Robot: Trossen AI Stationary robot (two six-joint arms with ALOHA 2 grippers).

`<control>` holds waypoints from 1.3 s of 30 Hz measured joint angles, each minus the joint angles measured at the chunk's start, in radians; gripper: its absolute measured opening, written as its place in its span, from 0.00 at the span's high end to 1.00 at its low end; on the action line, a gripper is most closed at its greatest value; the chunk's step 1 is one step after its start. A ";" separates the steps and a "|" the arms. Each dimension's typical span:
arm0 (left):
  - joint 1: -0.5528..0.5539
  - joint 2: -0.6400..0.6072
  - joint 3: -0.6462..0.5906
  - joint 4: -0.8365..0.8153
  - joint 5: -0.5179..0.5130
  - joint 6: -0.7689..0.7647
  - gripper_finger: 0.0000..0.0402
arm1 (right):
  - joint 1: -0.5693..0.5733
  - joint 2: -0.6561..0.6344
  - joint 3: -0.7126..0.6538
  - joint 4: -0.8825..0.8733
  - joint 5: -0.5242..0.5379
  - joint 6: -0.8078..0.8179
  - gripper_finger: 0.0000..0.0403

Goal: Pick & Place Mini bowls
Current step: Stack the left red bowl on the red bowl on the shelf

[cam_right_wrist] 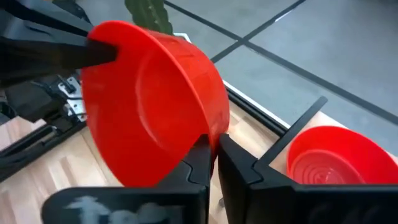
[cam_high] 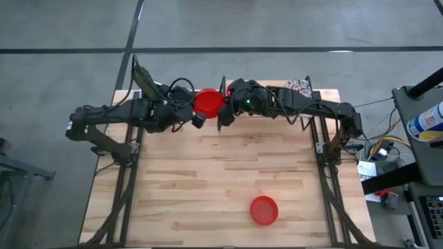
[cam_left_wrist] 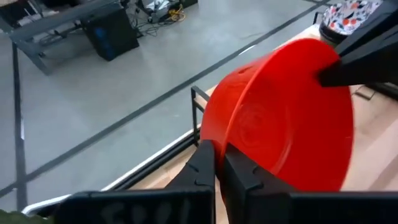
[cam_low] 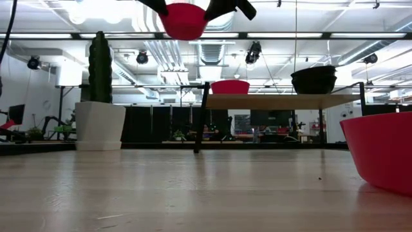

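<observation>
A red bowl [cam_high: 208, 102] is held in the air above the far edge of the table [cam_high: 208, 180], between the two arms. The left gripper [cam_left_wrist: 217, 163] is closed on the rim of this bowl, with the thin wall pinched between its two fingers. The right gripper [cam_right_wrist: 212, 155] is closed on the opposite rim in the same way, so both grippers have hold of the same bowl. In the low view the bowl [cam_low: 184, 19] hangs high over the wood, well apart from the surface.

A second red bowl [cam_high: 264, 209] stands on the table near the front edge, on the right half, well apart from both arms. A third red bowl [cam_right_wrist: 329, 158] sits on a raised shelf at the far edge, just beside a dark frame bar. A floral patterned bowl [cam_high: 299, 87] is at the far right corner. A cactus in a white pot [cam_low: 99, 96] stands at the far left. The wide middle of the table is open wood
</observation>
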 joint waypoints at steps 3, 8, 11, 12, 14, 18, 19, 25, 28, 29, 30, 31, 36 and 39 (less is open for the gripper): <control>0.031 -0.006 0.001 0.013 0.033 -0.013 0.95 | -0.018 0.000 0.007 -0.004 -0.011 0.002 0.98; 0.063 -0.025 0.014 0.028 0.101 0.020 0.82 | -0.052 0.003 0.017 -0.001 -0.064 0.016 0.98; 0.065 -0.041 0.022 0.062 0.104 0.060 0.75 | -0.071 0.003 0.020 -0.009 -0.093 0.040 0.98; 0.066 -0.048 0.023 0.080 0.100 0.064 0.73 | -0.078 0.003 0.020 -0.010 -0.106 0.047 0.98; 0.066 -0.062 0.024 0.114 0.096 0.086 0.70 | -0.095 0.003 0.021 -0.019 -0.138 0.069 0.98; 0.067 -0.090 0.024 0.200 0.079 0.142 0.69 | -0.134 0.003 0.021 -0.057 -0.191 0.100 0.98; 0.067 -0.095 0.024 0.217 0.078 0.154 0.69 | -0.141 0.003 0.021 -0.058 -0.197 0.100 0.98; 0.067 -0.111 0.027 0.254 0.086 0.218 0.69 | -0.205 0.001 0.025 -0.151 -0.263 0.157 0.98; 0.067 -0.128 0.022 0.255 0.121 0.212 0.69 | -0.270 0.001 0.024 -0.226 -0.322 0.179 0.98; 0.067 -0.131 0.021 0.252 0.142 0.211 0.69 | -0.294 0.000 0.024 -0.244 -0.347 0.186 0.98; 0.067 -0.131 0.021 0.253 0.160 0.211 0.69 | -0.315 -0.001 0.024 -0.260 -0.373 0.192 0.98; 0.067 -0.131 0.020 0.252 0.172 0.211 0.69 | -0.337 -0.001 0.024 -0.273 -0.403 0.195 0.98; 0.066 -0.130 0.019 0.239 0.194 0.211 0.69 | -0.440 -0.001 0.024 -0.294 -0.484 0.206 0.98; 0.067 -0.129 0.019 0.220 0.196 0.212 0.69 | -0.505 -0.001 0.024 -0.327 -0.491 0.211 0.98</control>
